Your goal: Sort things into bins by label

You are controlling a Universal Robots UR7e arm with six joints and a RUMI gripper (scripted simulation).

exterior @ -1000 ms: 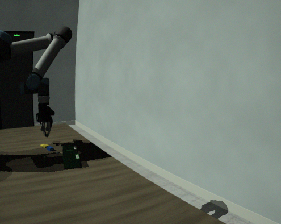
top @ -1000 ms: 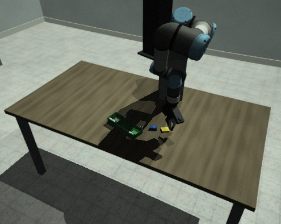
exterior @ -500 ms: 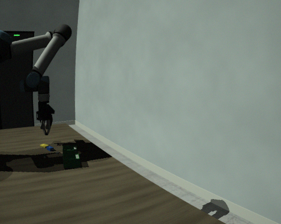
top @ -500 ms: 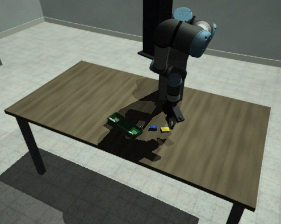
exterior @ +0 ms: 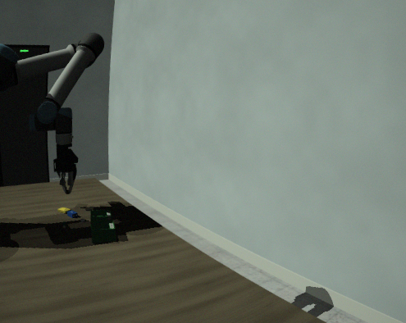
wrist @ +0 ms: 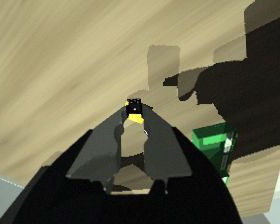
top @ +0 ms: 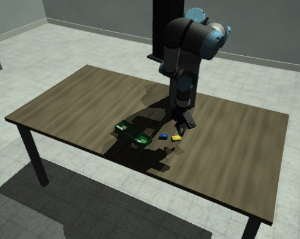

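Blue block [top: 163,136] [exterior: 72,214], yellow block [top: 176,138] [exterior: 64,210] [wrist: 136,119] — wrist view, only yellow
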